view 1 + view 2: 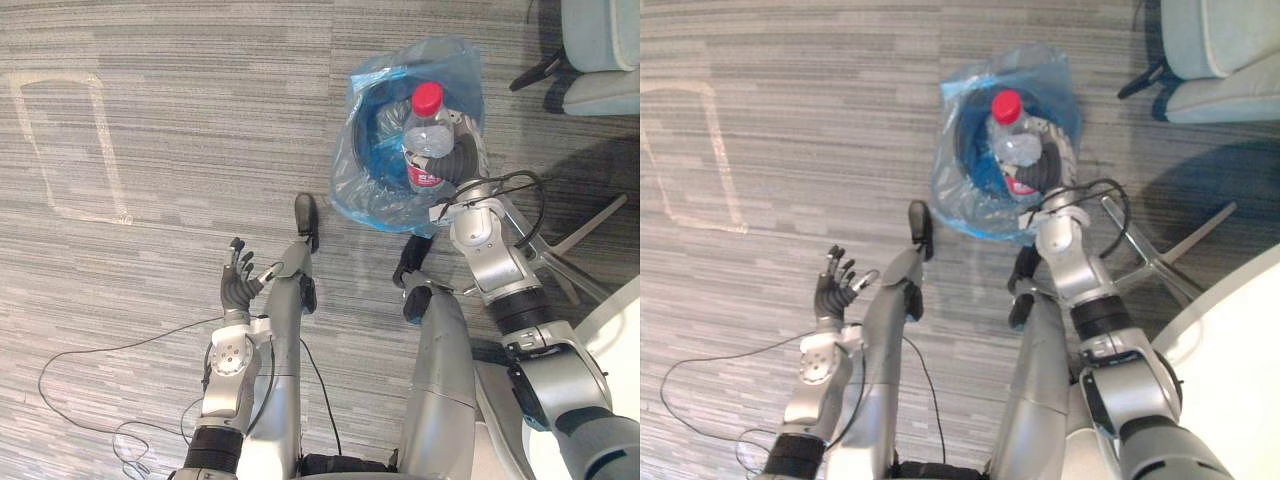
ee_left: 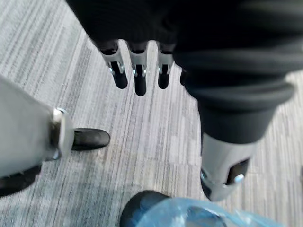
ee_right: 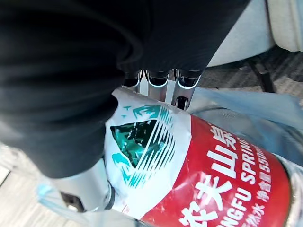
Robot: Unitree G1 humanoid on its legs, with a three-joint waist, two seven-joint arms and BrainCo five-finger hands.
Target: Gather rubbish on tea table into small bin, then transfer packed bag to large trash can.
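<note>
A clear plastic water bottle [image 1: 428, 140] with a red cap and a red-and-white label [image 3: 203, 175] is held over the small bin [image 1: 375, 140], which is lined with a blue bag [image 1: 452, 62] and stands on the carpet. My right hand [image 1: 462, 158] is opening on the bottle, fingers [image 3: 182, 82] and thumb still round its body. The bottle is roughly upright, cap up, over the bin's mouth. My left hand [image 1: 236, 283] hangs open over the carpet, left of the bin, fingers [image 2: 137, 75] straight and holding nothing. The bag's rim [image 2: 189, 215] shows past that hand.
A pale chair [image 1: 600, 50] stands at the back right, and a table's metal base legs [image 1: 590, 225] spread on the floor beside the bin. A white table edge [image 1: 1240, 370] curves in at the lower right. Tape marks a rectangle [image 1: 70, 145] on the carpet at left.
</note>
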